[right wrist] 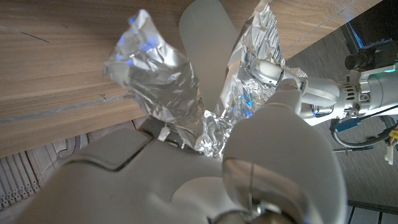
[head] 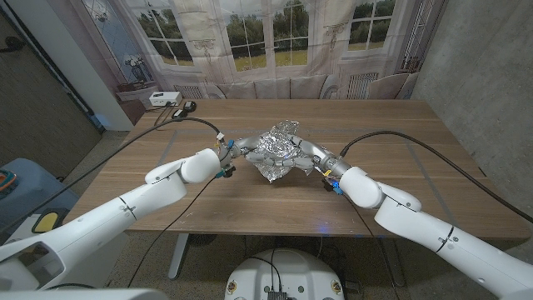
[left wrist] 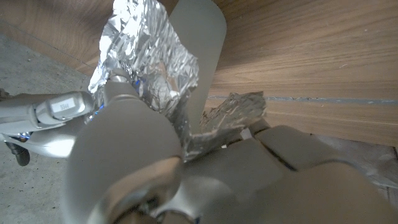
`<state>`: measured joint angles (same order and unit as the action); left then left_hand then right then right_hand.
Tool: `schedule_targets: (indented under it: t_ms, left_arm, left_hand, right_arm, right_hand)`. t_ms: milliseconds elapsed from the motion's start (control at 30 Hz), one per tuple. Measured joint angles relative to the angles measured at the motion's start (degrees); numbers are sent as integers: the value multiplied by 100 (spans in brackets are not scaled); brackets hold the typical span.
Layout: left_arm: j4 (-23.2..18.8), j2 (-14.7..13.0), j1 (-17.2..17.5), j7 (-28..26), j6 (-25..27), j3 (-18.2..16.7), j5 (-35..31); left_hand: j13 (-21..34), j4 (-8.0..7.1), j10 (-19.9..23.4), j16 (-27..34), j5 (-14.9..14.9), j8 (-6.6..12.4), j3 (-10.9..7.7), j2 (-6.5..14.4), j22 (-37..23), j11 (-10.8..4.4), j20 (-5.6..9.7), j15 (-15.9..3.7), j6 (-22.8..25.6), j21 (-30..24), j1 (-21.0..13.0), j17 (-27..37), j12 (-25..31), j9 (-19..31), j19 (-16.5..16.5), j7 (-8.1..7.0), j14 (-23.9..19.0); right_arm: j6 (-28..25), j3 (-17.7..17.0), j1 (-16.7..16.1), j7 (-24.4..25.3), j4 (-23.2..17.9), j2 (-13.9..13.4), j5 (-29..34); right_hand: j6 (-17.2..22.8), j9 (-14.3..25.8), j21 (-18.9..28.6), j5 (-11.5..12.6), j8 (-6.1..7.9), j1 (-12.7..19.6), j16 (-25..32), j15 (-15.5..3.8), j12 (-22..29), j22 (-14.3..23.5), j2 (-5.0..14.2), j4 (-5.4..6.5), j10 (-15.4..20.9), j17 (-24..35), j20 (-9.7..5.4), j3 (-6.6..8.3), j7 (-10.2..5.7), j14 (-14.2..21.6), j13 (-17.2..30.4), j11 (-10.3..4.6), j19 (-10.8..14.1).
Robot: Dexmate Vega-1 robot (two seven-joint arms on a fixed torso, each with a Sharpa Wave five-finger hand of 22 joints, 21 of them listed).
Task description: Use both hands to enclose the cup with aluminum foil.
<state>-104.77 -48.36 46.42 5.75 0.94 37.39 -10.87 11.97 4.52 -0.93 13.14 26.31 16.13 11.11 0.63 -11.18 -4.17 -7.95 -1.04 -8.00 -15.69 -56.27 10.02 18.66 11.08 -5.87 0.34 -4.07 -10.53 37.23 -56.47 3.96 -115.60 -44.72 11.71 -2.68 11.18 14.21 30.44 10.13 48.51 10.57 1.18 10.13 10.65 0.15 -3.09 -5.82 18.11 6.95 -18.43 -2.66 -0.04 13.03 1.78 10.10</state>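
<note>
Honestly, the cup itself is hidden under the crumpled aluminum foil (head: 278, 150) mid-table (head: 400, 142). The left hand (head: 241, 147) and the right hand (head: 312, 158) both press into the foil from either side, fingers open. Squeeze too hard and I'd guess the foil tears, or the cup inside tips and the wrap springs open.

Robot lab: garden-window backdrop (head: 250, 37), bare concrete wall (head: 483, 75), cabled wooden table (head: 416, 133).
</note>
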Motion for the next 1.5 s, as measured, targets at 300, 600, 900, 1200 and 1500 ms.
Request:
schedule_targets:
  t_ms: [300, 600, 900, 1200, 1500]
  left_arm:
    - [32, 41, 48, 49, -127, -98, 185]
    - [34, 65, 38, 218, -128, -123, 350]
    - [-3, 43, -3, 396, -45, -123, 480]
    - [-35, 12, -18, 484, 21, -123, 528]
    - [-44, 21, -57, 512, 52, -87, 532]
  left_hand:
    - [0, -41, 1021, 128, -106, 230, 70, 113, -30, -12, -95, -118, 968, -81, -113, 27, 269, 0, -296, 53, -814]
    - [-9, -65, 1772, 172, -221, 409, 95, 197, -70, -119, -64, -127, 1806, -174, -198, 26, 416, 27, -489, 8, -1361]
    - [6, -64, 1882, 172, -267, 422, 95, 250, -70, -166, -84, -121, 1895, -177, -251, 53, 431, 27, -509, -2, -1428]
    - [18, -88, 1891, 172, -306, 377, 118, 319, -69, -174, -85, -121, 1882, -177, -317, 52, 428, 26, -507, -15, -1427]
    - [59, -111, 1856, 122, -319, 352, 142, 332, -69, -209, -106, -121, 1841, -177, -298, 52, 397, 53, -486, -55, -1427]
  right_arm:
    - [-175, 6, -34, 163, -88, -6, 140]
    - [9, -16, -75, 363, -60, -36, 294]
    - [54, 74, 160, -44, -121, -184, 548]
    - [179, 186, 390, -542, -61, -241, 633]
    - [499, 109, 423, -812, 146, -226, 210]
  right_hand:
    - [-714, 11, -172, 0, -35, -104, 0, 39, 0, 0, 101, 96, -418, -106, 37, -46, 96, -598, -53, 301, -241]
    - [-714, 4, -193, 0, -16, -103, 30, -225, 28, 1, 104, 96, -408, -187, 27, -45, -136, -796, -79, 43, -253]
    - [-714, 17, -278, -197, 136, 121, 90, 181, 223, -26, 138, 36, -401, -356, 499, 16, -530, -808, -102, -378, -347]
    - [-717, 15, -125, -401, 174, 534, 497, -292, 565, -54, 308, -106, 544, -640, 403, 203, -492, 382, -107, -640, 273]
    - [-719, 15, 115, -533, 217, 669, 1371, -77, 554, -16, 406, -87, 1118, -437, -110, 266, -167, 2178, -89, -305, 1447]
